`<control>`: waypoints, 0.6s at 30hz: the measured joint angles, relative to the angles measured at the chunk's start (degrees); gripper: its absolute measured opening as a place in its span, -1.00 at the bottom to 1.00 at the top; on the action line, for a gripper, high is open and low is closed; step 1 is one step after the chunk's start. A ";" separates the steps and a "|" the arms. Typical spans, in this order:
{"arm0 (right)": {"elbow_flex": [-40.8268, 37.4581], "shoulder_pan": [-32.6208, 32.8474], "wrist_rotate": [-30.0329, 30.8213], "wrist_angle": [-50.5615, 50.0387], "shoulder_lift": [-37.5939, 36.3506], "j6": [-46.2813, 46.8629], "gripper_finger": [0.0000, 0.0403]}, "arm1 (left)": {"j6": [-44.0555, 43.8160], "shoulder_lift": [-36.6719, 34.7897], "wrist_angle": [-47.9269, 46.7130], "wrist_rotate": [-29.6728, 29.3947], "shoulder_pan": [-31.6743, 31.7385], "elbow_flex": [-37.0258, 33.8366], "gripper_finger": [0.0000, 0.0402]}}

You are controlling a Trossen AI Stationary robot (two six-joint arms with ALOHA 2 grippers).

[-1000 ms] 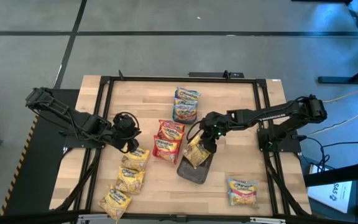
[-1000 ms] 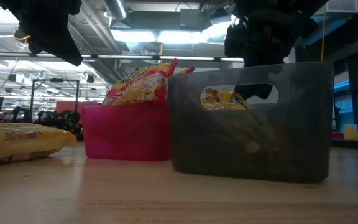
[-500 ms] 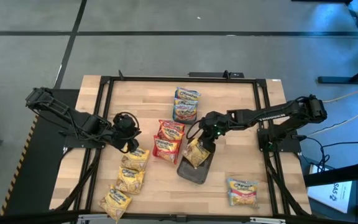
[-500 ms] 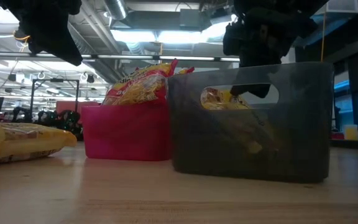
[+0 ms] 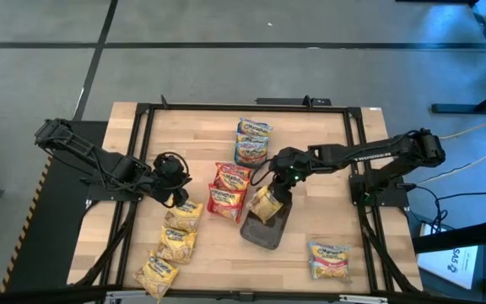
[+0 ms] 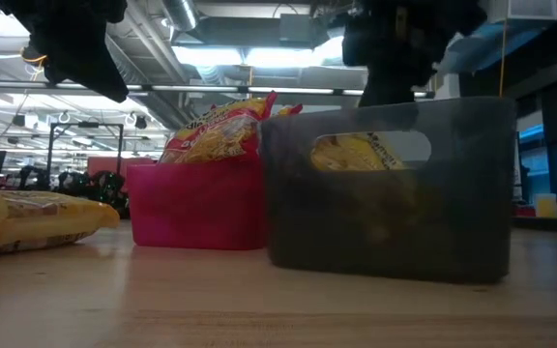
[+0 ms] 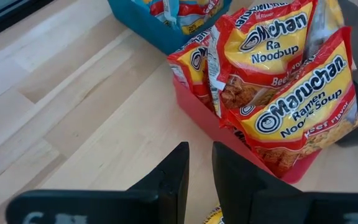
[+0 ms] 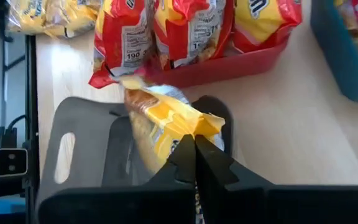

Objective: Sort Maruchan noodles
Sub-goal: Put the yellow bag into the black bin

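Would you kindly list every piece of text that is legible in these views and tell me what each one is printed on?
"Maruchan Ramen Noodle Soup", partly creased, with "Beef Flavor": on the front red packet in the red tray.
"190": on the nutrition panel of a red packet in the right wrist view.
Yellow packet pinched by the right end effector: print not readable.
Loose packets in the high view: "Maruchan", the rest too small to read.

Light wooden table (image 5: 201, 127) with black frame stands on grey concrete floor (image 5: 226, 51) marked by dark lines; bright ceiling lights (image 6: 249, 53) hang beyond
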 joint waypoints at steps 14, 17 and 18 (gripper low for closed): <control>15.79 3.37 7.08 -24.18 -0.01 -1.64 -1.00 | 0.42 0.00 -0.65 -0.05 0.00 0.00 -0.68; 17.29 4.45 7.36 -24.35 -0.01 -1.62 -1.00 | 0.42 0.00 -1.49 -0.07 0.00 0.00 -0.68; 17.57 4.77 7.94 -24.62 -0.01 -1.60 -1.00 | 0.42 0.00 -1.47 -0.07 0.00 0.00 -0.68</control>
